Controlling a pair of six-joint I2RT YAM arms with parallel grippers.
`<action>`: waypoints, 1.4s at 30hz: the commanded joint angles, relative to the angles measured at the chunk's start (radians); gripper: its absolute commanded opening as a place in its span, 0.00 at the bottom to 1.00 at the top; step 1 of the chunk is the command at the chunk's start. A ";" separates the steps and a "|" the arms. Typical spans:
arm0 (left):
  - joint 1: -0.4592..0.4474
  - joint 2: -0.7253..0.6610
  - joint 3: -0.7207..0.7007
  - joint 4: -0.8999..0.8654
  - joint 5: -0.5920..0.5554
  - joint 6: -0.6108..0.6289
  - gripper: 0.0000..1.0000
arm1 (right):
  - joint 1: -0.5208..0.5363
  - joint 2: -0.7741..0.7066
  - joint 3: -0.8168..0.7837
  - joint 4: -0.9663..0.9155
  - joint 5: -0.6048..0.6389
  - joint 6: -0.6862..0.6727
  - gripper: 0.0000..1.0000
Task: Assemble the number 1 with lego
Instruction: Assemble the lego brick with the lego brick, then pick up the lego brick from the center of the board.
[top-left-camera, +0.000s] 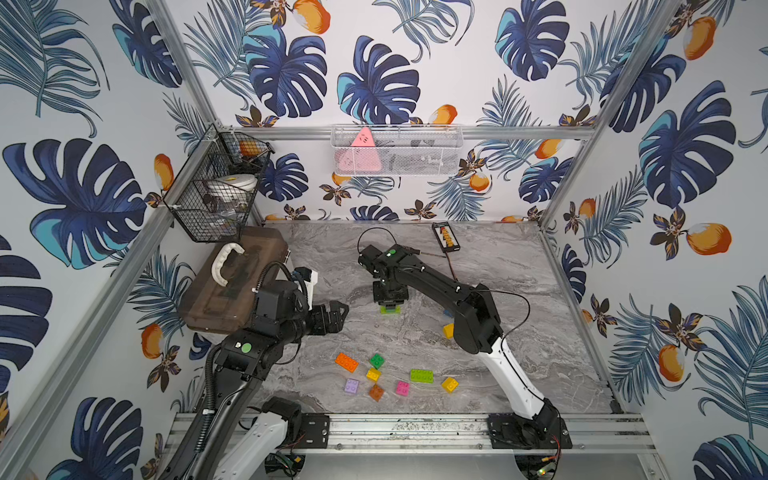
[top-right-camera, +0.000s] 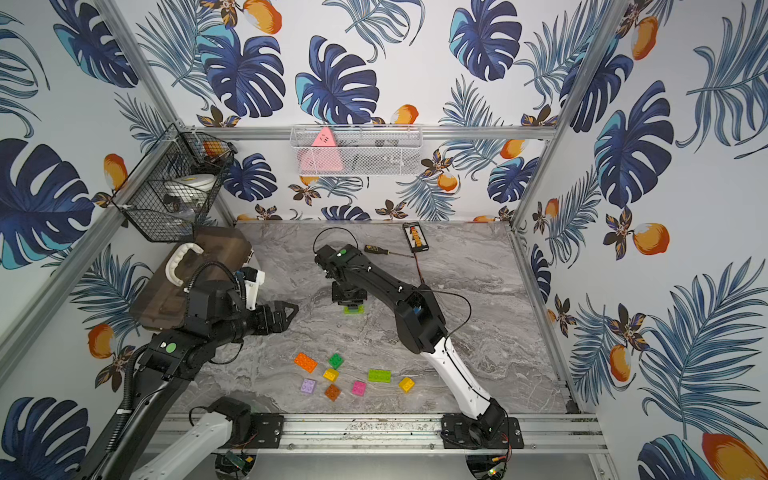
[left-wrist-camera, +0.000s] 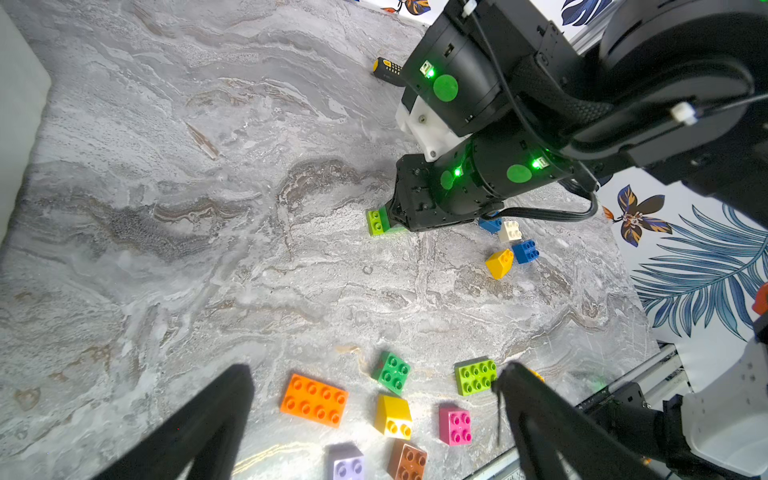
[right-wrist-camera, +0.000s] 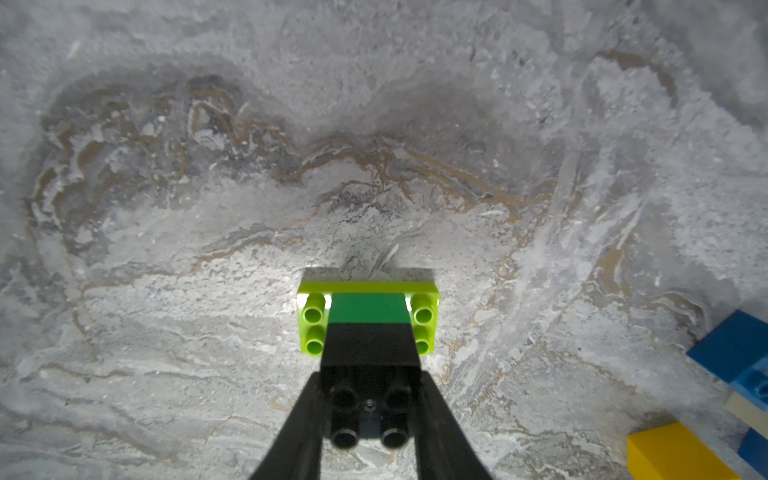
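In the middle of the marble table a small lego stack stands: a lime 2x4 brick (right-wrist-camera: 368, 286) at the base, a green brick (right-wrist-camera: 368, 308) on it, a black brick (right-wrist-camera: 370, 345) on top. My right gripper (right-wrist-camera: 370, 380) reaches down over the stack (top-left-camera: 390, 310) and is letting go of the black brick's sides. My left gripper (top-left-camera: 334, 316) hangs open and empty to the left of the stack. Loose lego lies near the front: an orange 2x4 (top-left-camera: 346, 362), green (top-left-camera: 377, 360), lime 2x4 (top-left-camera: 421, 375), pink (top-left-camera: 402, 388), purple (top-left-camera: 351, 386) and yellow (top-left-camera: 450, 384).
Blue (left-wrist-camera: 525, 251), white (left-wrist-camera: 510, 231) and yellow (left-wrist-camera: 498, 263) bricks lie under my right forearm. A brown case (top-left-camera: 232, 282) sits at the back left, a screwdriver (top-right-camera: 376, 249) and a small black device (top-left-camera: 446, 237) at the back. A metal rail (top-left-camera: 415, 430) runs along the front edge.
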 joint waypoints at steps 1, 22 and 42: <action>0.004 -0.006 -0.002 0.018 -0.005 0.001 0.99 | 0.001 -0.007 -0.003 -0.024 -0.022 0.040 0.46; 0.003 0.008 0.004 0.015 0.014 0.005 0.99 | -0.117 -0.659 -0.667 0.130 0.017 0.052 0.68; 0.001 0.051 0.005 0.012 0.014 0.004 0.96 | -0.394 -0.481 -0.714 0.249 -0.088 0.009 0.59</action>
